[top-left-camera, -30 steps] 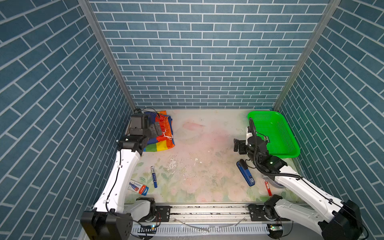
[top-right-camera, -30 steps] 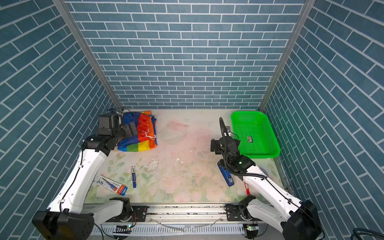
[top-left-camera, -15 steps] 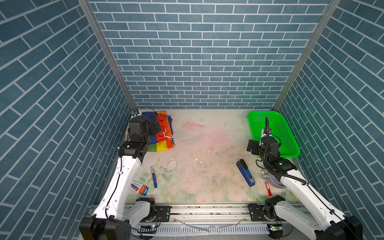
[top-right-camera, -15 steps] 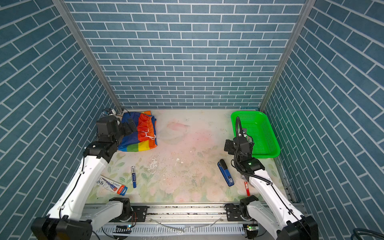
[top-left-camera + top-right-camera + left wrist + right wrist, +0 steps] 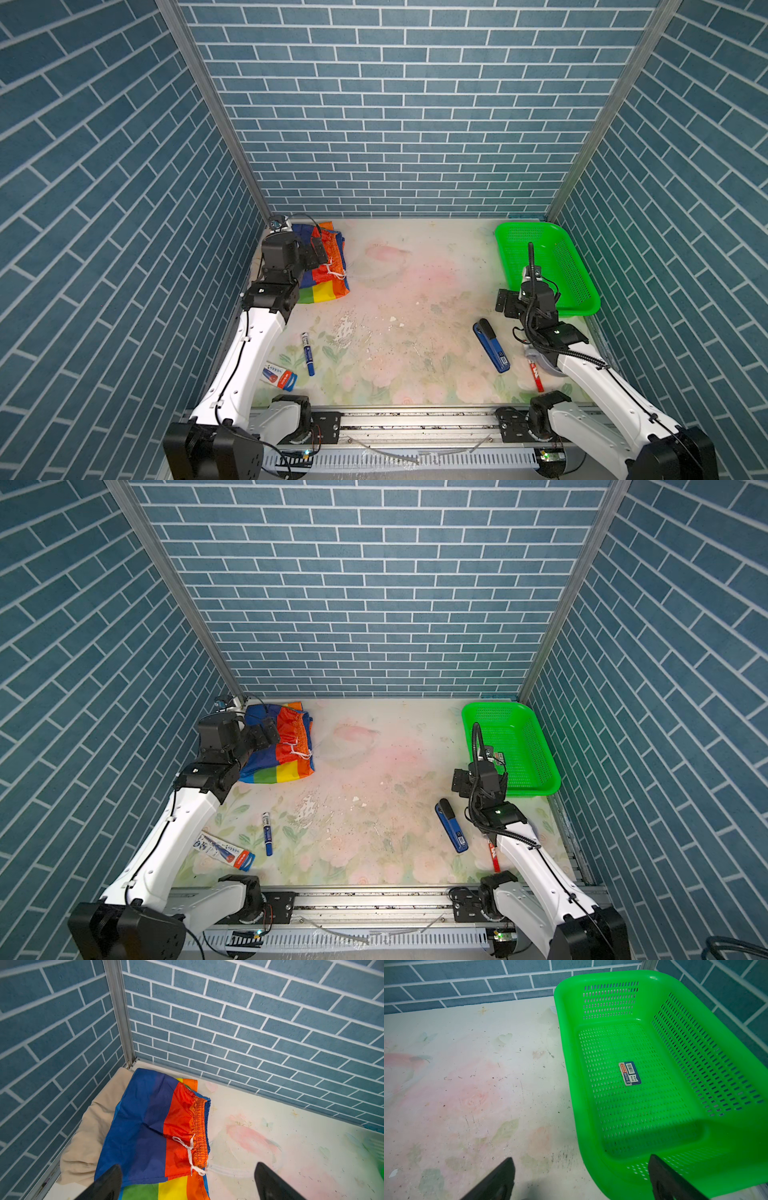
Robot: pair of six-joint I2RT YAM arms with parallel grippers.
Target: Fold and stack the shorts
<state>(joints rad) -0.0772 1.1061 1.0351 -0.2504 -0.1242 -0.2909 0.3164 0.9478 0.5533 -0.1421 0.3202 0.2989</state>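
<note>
Shorts in beige (image 5: 89, 1126) lie mostly hidden under rainbow-striped shorts (image 5: 145, 1126).

table (image 5: 415, 299) centre: open | far-left corner: rainbow shorts (image 5: 332, 270) | far-right: basket (image 5: 579, 309) | front: marker (image 5: 307, 353), blue stapler (image 5: 492, 349)

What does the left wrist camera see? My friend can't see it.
Rainbow-striped shorts lie on top of beige shorts in a corner of blue brick walls. The left gripper hangs open close to them, holding nothing.
</note>
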